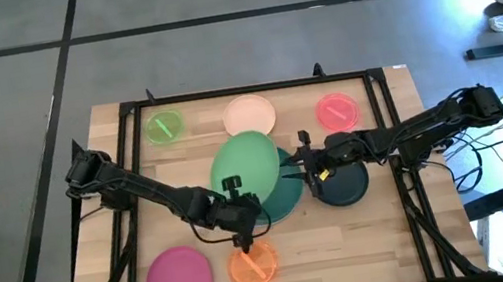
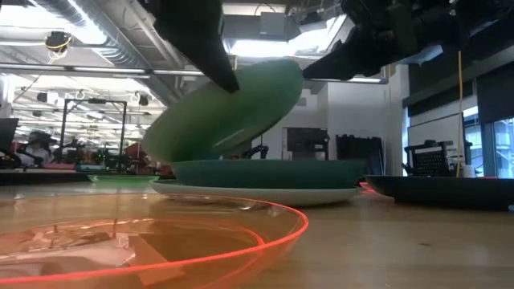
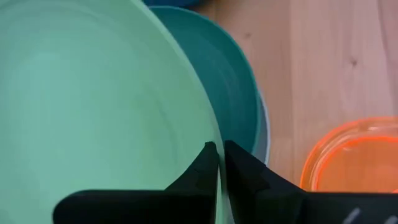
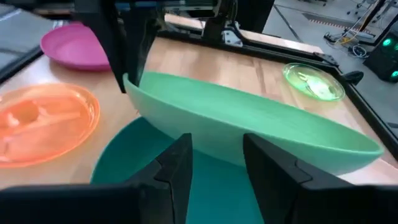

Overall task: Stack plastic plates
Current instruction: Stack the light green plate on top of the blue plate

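Two dark jointed arms, black cables alongside, each claw's fingers [image 4: 180,168] matte black, wedge-shaped.

The tilted green plate [image 1: 248,165] hides most of the teal plate [image 1: 288,199] beneath it.

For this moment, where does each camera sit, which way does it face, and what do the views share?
High view: overhead, looking straight down; both arms show, left gripper pinching the green plate.
Low view: table height, looking level at the tilted green plate; arms come from above.
Left wrist view: closed fingers on the rim.
Right wrist view: the right gripper, open, faces the plate.
All four show the green plate.
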You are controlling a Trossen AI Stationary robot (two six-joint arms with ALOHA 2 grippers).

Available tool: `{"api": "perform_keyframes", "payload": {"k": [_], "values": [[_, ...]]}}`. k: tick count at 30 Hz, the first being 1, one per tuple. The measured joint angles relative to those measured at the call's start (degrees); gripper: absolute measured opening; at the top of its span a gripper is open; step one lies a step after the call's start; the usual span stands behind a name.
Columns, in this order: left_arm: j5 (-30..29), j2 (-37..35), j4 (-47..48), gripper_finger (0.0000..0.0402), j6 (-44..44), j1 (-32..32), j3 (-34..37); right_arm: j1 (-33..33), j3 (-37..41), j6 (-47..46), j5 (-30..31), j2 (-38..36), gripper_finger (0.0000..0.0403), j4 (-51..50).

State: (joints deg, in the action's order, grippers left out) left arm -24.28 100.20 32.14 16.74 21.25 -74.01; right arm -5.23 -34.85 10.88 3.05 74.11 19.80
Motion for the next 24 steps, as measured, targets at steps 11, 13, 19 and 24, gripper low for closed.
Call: {"api": "perform_keyframes", "payload": {"k": [11, 13, 19, 24], "values": [[1.6, 0.0, -1.8, 0.0010, 0.3, -1.2, 3.8, 0.0, 0.0, 3.1, 4.1, -0.7, 0.0144, 2.9], [2.4, 0.0, -0.6, 0.0010, 0.5, -1.1, 2.7, 0.0, -0.2, 3.1, 4.1, -0.7, 0.0144, 3.3], [3.7, 0.0, 5.7, 0.0010, 3.2, -0.1, -0.1, 0.0, -0.1, 3.2, 4.1, -0.7, 0.0144, 2.6], [3.9, 0.0, 11.0, 0.0010, 5.7, 0.3, -2.9, -0.1, -0.1, 4.4, 3.9, -0.7, 0.0144, 2.9]]}}
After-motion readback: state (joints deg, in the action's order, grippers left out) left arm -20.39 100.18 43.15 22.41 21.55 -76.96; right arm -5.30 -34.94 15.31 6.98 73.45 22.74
